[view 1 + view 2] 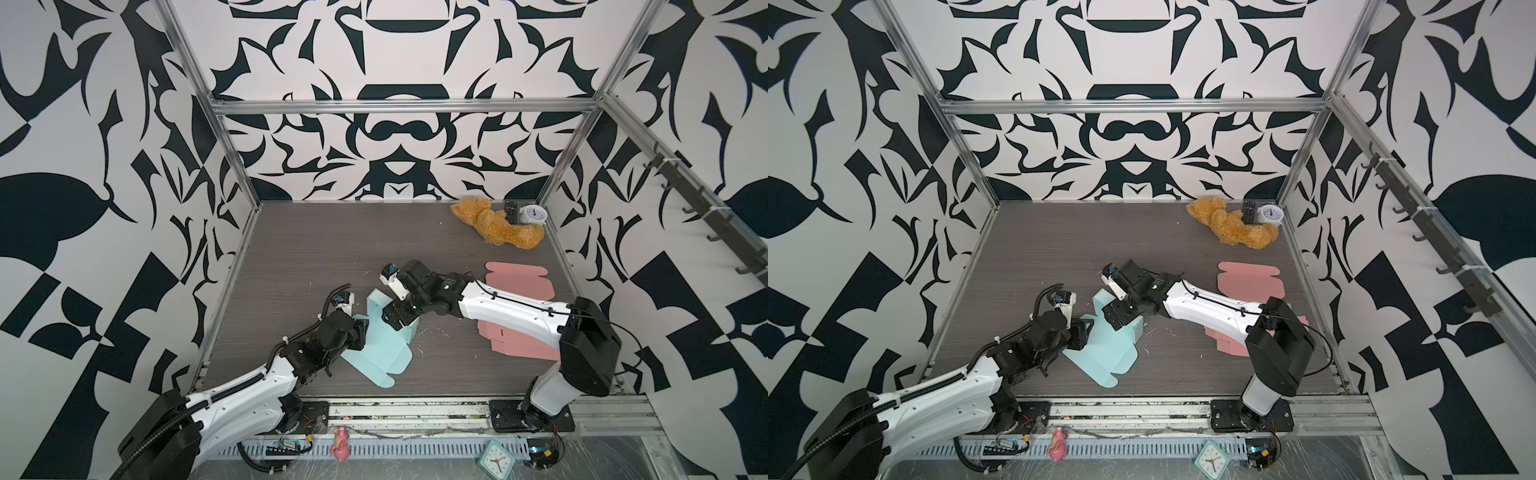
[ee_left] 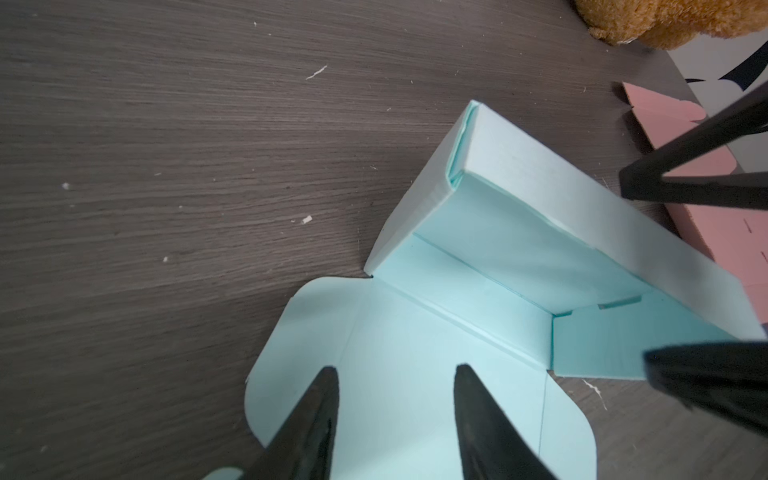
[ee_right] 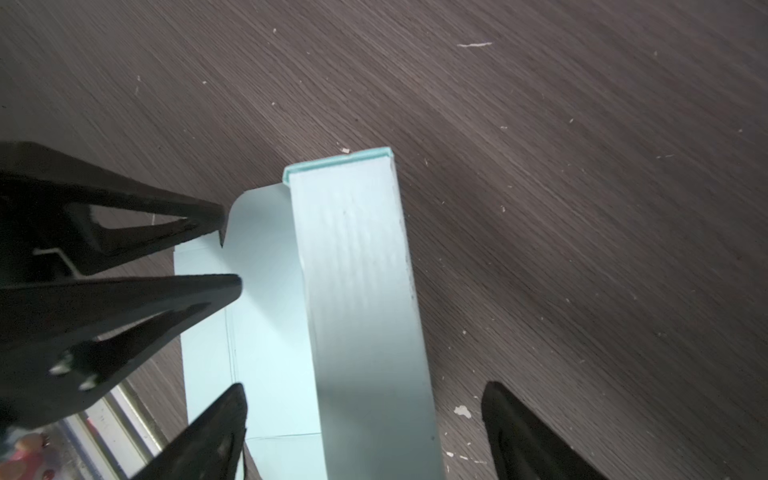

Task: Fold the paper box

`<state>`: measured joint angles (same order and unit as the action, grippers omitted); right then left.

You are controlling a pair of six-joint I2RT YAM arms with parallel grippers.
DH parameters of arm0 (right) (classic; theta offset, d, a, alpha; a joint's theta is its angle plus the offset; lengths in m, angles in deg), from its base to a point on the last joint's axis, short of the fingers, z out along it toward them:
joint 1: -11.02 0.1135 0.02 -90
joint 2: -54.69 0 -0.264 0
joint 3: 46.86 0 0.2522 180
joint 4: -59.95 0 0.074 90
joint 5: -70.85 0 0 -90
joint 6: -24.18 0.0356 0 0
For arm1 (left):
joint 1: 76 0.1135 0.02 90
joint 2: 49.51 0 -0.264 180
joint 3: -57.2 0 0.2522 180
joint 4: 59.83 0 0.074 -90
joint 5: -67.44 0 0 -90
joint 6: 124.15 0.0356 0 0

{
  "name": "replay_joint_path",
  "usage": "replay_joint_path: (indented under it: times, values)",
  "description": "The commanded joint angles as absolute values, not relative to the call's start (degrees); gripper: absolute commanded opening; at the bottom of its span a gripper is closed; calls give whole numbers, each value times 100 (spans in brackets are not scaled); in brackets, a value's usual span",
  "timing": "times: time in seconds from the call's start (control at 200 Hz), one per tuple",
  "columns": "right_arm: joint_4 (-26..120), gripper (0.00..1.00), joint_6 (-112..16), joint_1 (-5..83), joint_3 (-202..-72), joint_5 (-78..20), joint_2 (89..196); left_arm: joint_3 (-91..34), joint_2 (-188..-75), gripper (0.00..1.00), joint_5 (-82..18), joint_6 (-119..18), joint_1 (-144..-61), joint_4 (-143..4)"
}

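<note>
A light blue paper box [image 1: 376, 351] [image 1: 1100, 353] lies partly folded at the front middle of the table. One long wall [image 3: 357, 291] stands upright and doubled over, while its rounded flaps lie flat. My left gripper [image 1: 360, 330] [image 2: 395, 368] hovers open over the flat panel [image 2: 415, 332], with nothing between its fingers. In the right wrist view the left gripper [image 3: 230, 251] shows beside a rounded flap. My right gripper [image 1: 395, 318] [image 3: 363, 386] is open wide and straddles the upright wall, with a gap on each side. Its fingers [image 2: 648, 183] show in the left wrist view at the wall's far end.
Flat pink box blanks [image 1: 519, 282] [image 1: 515, 338] lie on the right, partly under the right arm. A brown teddy bear [image 1: 494, 224], a remote [image 1: 510, 211] and a small white clock [image 1: 534, 215] sit at the back right. A pink toy [image 1: 340, 444] and a teal clock [image 1: 496, 459] lie on the front rail.
</note>
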<state>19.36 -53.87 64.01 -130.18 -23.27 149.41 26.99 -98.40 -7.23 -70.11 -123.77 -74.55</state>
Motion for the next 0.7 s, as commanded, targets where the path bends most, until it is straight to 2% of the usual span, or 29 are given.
replay_joint_path:
  times: [0.0,0.31,0.485,0.695]
  values:
    - [1681,91,-5570,6445,-13351,-1986,14979,2690,-9497,52,-846,-7432,-12399,-8205]
    - [1520,89,-5694,6487,-13678,-1894,15363,2267,-9351,66,-909,-7677,-12399,-9211]
    - [1495,87,-5729,6482,-13763,-1983,15499,2104,-9338,70,-1031,-7721,-12399,-9395]
    - [1482,84,-5800,6475,-13822,-1995,15559,1974,-9254,84,-1074,-7749,-12399,-9529]
